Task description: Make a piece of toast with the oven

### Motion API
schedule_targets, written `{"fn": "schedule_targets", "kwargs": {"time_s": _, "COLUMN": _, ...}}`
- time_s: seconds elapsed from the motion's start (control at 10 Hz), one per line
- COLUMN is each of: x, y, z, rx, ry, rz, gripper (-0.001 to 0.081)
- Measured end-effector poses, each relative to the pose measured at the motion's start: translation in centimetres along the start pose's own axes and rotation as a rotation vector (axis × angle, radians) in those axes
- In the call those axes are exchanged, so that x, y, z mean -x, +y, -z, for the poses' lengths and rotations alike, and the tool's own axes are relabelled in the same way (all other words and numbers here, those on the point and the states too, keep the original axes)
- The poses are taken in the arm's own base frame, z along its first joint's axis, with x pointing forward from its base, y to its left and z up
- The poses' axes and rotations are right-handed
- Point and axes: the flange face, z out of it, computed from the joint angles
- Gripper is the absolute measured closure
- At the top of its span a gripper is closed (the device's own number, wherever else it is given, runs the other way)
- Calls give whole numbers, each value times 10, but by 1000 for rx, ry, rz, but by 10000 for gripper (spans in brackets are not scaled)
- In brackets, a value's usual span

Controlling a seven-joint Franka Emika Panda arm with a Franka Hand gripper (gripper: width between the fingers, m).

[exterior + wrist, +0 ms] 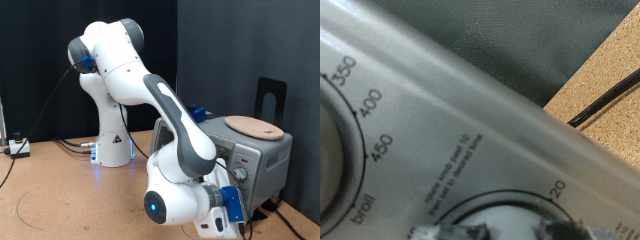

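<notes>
The oven (255, 150), a small silver-grey box, is seen at the exterior view's right, standing on the brown surface (50, 190). Its interior is hidden by the arm, so what lies inside cannot be told. On its top a round flat light-wood board (254, 126) is laid, and behind it a black upright stand (271, 100) is seen. The piece of toast is not visible in either view.

The white arm (165, 110) is bent over from its base (112, 150) at the far left and is folded down in front of the oven, with its wrist low and near the camera. The tool (228, 212) is placed at the oven's front right, close against the control panel (262, 165). In the wrist view the panel (450, 130) fills most of the picture: a temperature dial (335, 150) marked 350, 400, 450 and broil is seen at one edge, and a second knob (505, 222), with the figure 20 by it, is just beside the blurred fingertips (455, 232). Whether the tool is clenched on that knob or released cannot be told. A black cable (605, 100) is laid on the cork-coloured surface beyond the oven's edge.
</notes>
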Motion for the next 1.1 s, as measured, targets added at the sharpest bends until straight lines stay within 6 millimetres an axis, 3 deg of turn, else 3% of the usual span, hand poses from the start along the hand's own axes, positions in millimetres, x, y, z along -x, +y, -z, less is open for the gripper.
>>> {"fn": "schedule_targets", "kwargs": {"time_s": 0.4, "x": -6, "y": 1, "z": 9, "rx": 19, "ry": 48, "rz": -6, "gripper": 672}}
{"fn": "schedule_targets", "kwargs": {"time_s": 0.6, "x": -9, "y": 0, "z": 16, "rx": 23, "ry": 62, "rz": -17, "gripper": 305}}
{"fn": "schedule_targets", "kwargs": {"time_s": 0.7, "x": -10, "y": 0, "z": 19, "rx": 22, "ry": 66, "rz": -30, "gripper": 305}}
{"fn": "schedule_targets", "kwargs": {"time_s": 0.8, "x": -8, "y": -1, "z": 23, "rx": 8, "ry": 58, "rz": -61, "gripper": 170}}
{"fn": "schedule_targets", "kwargs": {"time_s": 0.9, "x": -4, "y": -2, "z": 28, "rx": -21, "ry": 33, "rz": -101, "gripper": 170}}
{"fn": "schedule_targets", "kwargs": {"time_s": 1.0, "x": 4, "y": -2, "z": 36, "rx": -50, "ry": -12, "rz": -149, "gripper": 29}}
{"fn": "schedule_targets", "kwargs": {"time_s": 1.1, "x": 13, "y": 0, "z": 47, "rx": -66, "ry": -50, "rz": -194, "gripper": 6}}
